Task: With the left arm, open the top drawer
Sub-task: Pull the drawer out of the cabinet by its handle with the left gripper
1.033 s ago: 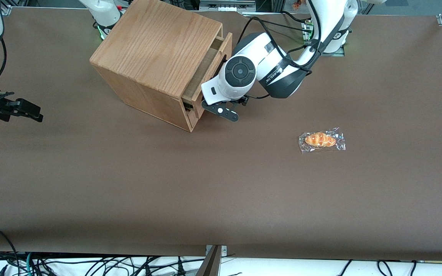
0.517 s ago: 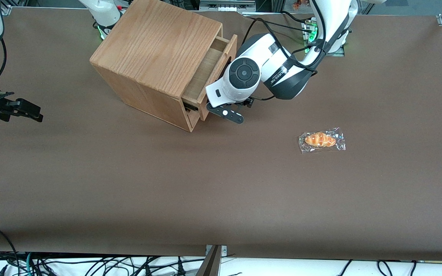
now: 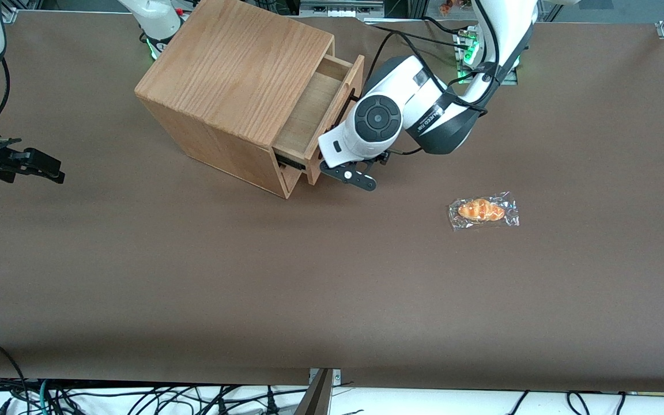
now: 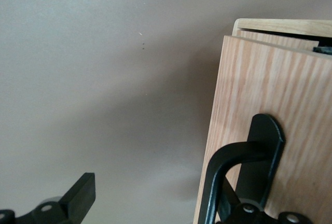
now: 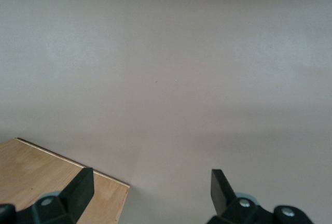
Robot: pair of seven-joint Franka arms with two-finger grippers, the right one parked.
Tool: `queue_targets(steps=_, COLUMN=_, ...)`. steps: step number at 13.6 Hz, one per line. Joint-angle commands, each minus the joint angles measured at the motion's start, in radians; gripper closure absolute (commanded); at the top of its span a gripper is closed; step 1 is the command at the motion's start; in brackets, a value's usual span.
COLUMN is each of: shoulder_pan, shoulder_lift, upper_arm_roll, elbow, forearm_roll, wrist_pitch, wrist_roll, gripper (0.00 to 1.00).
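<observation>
The wooden box (image 3: 234,63) stands at the table's back, and its top drawer (image 3: 312,112) is pulled partly out, showing a pale wood floor. The left arm (image 3: 418,106) reaches down in front of the drawer, with its black gripper (image 3: 348,172) at the drawer front. In the left wrist view the gripper (image 4: 158,195) is open. One finger (image 4: 244,208) sits between the black bar handle (image 4: 213,182) and the drawer front (image 4: 264,79). The other finger (image 4: 78,198) hangs over bare table, well apart from the first.
A wrapped bread roll (image 3: 483,211) lies on the brown table (image 3: 309,288), nearer the front camera and toward the working arm's end. The parked arm's black gripper (image 3: 15,161) hovers at the other end. Cables run from the arm base (image 3: 482,52).
The drawer has slid further out of the box over the last second. The gripper and wrist moved with it, away from the box and toward the working arm's end.
</observation>
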Motion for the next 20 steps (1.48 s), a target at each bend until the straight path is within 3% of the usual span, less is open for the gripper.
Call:
queue_targets(steps=1, shoulder_pan=0.023, shoulder_lift=-0.044, upper_arm_roll=0.003, elbow=-0.053, forearm_roll=0.029, wrist_pitch=0.008, wrist_roll=0.017, gripper=0.0)
queue_targets(steps=20, shoulder_pan=0.097, shoulder_lift=-0.067, upper_arm_roll=0.003, elbow=-0.051, forearm_roll=0.029, wrist_pitch=-0.037, wrist_roll=0.067, gripper=0.0)
